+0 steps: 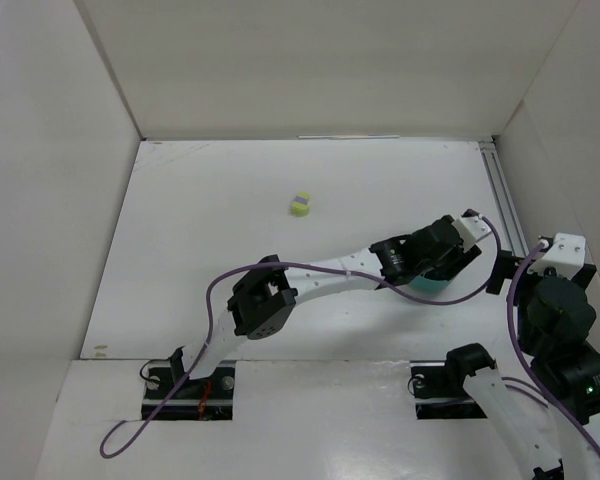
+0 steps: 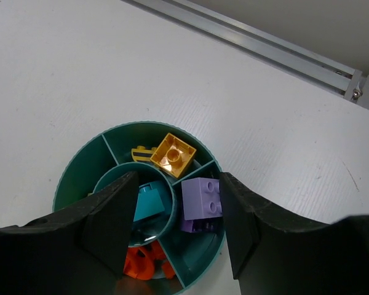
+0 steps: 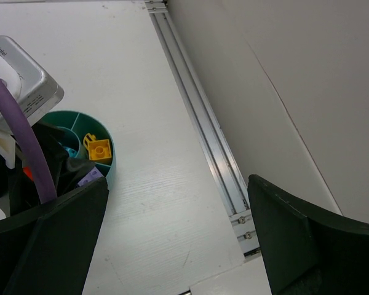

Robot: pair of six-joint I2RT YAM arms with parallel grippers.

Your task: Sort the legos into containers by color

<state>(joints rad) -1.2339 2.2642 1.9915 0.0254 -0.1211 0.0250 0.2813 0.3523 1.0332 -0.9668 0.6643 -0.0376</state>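
One pale-green plastic brick (image 1: 299,205) loose, far and left of parted, empty left claw (image 2: 178,193); right claw (image 3: 177,187) agape, farther off.

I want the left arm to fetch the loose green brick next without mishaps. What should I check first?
1. Left gripper free of any brick, jaws apart: ok.
2. Purple brick inside the bowl, in an outer compartment: ok.
3. Pale green brick lying alone on the table, unobstructed: ok.
4. Right gripper open, beside the bowl: ok.
5. A free compartment for green: cannot tell, fingers hide part of the bowl.
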